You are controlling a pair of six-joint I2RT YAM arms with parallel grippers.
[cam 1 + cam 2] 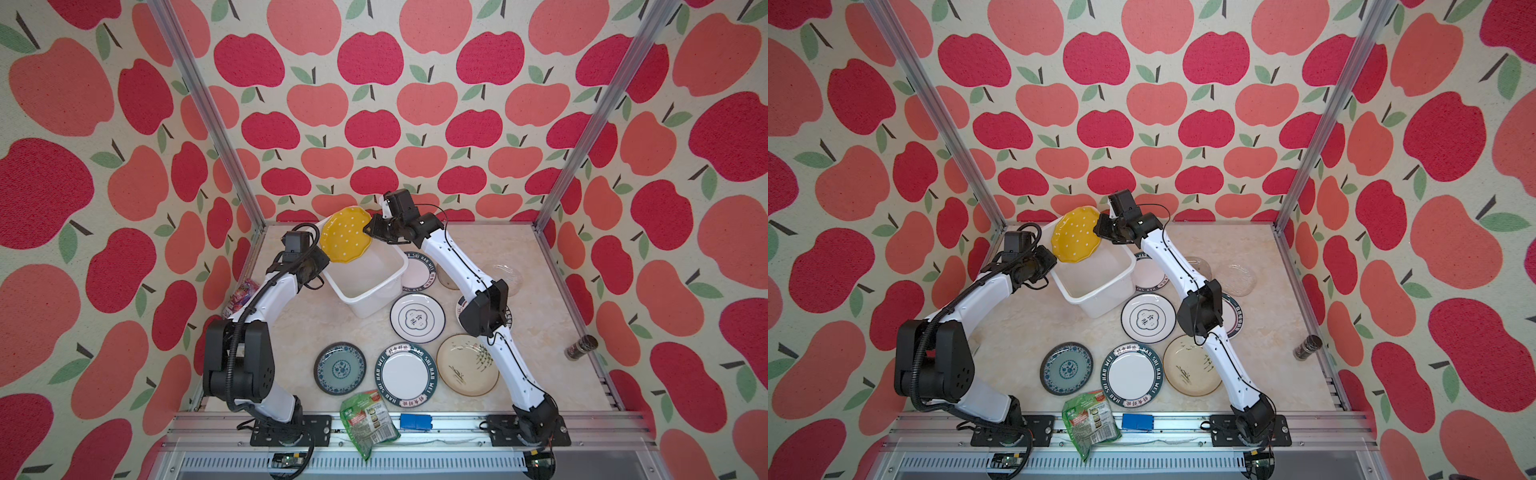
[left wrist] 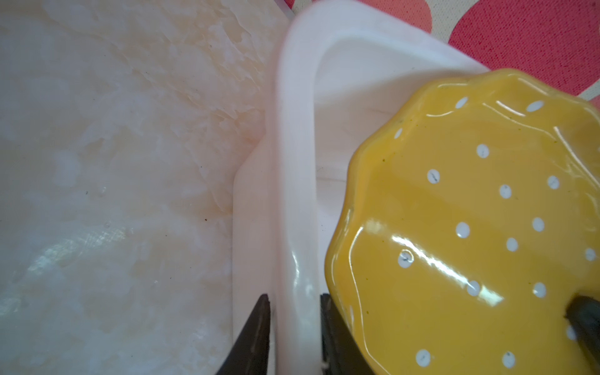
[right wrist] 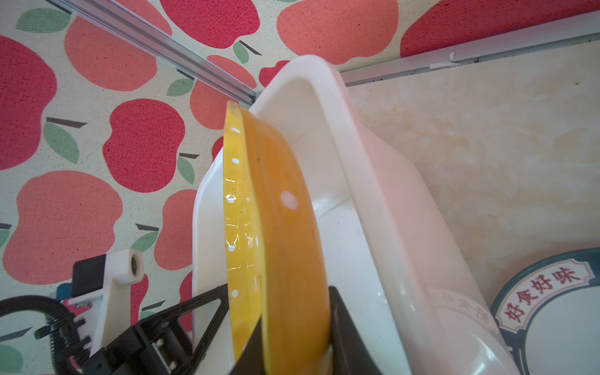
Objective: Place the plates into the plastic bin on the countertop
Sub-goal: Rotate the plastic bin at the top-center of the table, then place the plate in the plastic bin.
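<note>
Right wrist view: right gripper [image 3: 277, 292] is pinching the rim of the yellow plate [image 3: 285, 227], jaws closed on it, plate showing edge-on.
Yellow plate position: hanging tilted over the far-left corner of the plastic bin [image 1: 374, 301], dotted face turning up in both top views; can't tell if it is touching the bin.
Left gripper: left gripper [image 2: 293, 302] is clamping the bin's rolled rim, one finger sitting outside the wall and one inside, just beside the yellow plate.
Plastic bin: sitting on the countertop [image 1: 291, 332] toward the far left, between the two grippers.
Plates near bin: far lettered plate [image 1: 417, 272] is lying partly behind the bin's right wall; emblem plate [image 1: 417, 318] is lying just beside the bin's near-right corner.
Front row: blue-green plate [image 1: 340, 368], big lettered plate [image 1: 406, 375] and cream plate [image 1: 465, 365] are lying flat side by side.
Under right arm: smoky glass plate [image 1: 444, 282] and half-hidden plate [image 1: 1236, 318] are showing only in part.
Clear glass plate: clear glass plate [image 1: 509, 274] is lying right of the arm.
Clutter: green packet [image 1: 368, 422] is overhanging the front rail; dark jar [image 1: 581, 348] is lying at the right edge.
</note>
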